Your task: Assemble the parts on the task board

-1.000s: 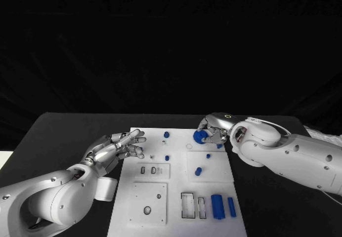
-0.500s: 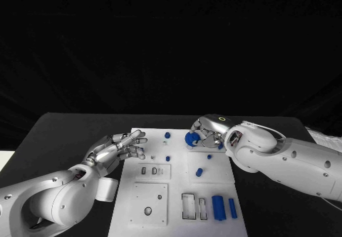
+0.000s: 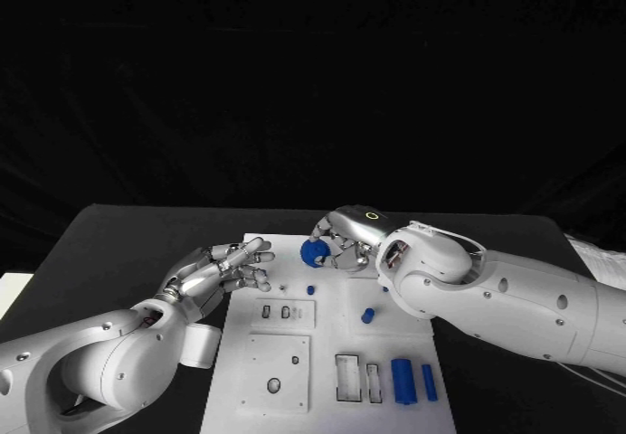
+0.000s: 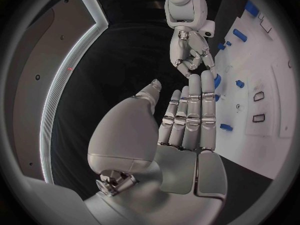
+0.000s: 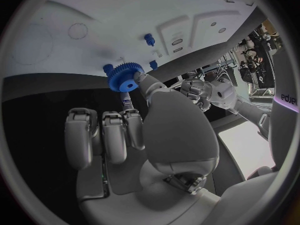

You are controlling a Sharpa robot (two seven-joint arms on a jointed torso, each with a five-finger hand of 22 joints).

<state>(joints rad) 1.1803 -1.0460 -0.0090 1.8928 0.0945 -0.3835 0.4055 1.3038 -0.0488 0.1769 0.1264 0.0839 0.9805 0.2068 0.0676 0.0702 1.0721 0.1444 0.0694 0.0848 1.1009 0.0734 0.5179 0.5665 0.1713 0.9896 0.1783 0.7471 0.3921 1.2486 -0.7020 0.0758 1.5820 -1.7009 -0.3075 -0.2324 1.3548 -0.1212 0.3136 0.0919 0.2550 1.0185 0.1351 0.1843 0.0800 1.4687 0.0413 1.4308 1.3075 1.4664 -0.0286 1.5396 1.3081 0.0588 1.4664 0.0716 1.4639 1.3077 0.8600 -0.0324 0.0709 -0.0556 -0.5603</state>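
The white task board (image 3: 392, 339) lies in the middle of the black table. My right hand (image 3: 345, 244) hovers over its far end and pinches a blue gear (image 3: 315, 252) between thumb and finger; the gear's teeth (image 5: 123, 78) show clearly in the right wrist view. My left hand (image 3: 222, 271) is open with its fingers stretched out, at the board's far left edge, a short way from the gear. On the board lie a small blue peg (image 3: 310, 289), a blue piece (image 3: 368, 315) and two blue bars (image 3: 402, 380) near the front.
The white housing of the wrist camera sticks out from my left forearm, just off the board's left edge. White sheets (image 3: 602, 255) lie at the table's right edge. The board has rectangular recesses (image 3: 345, 376) near the front.
My right hand has carried the blue gear leftward across the board's far end, closer to my left hand. The left hand has hardly moved.
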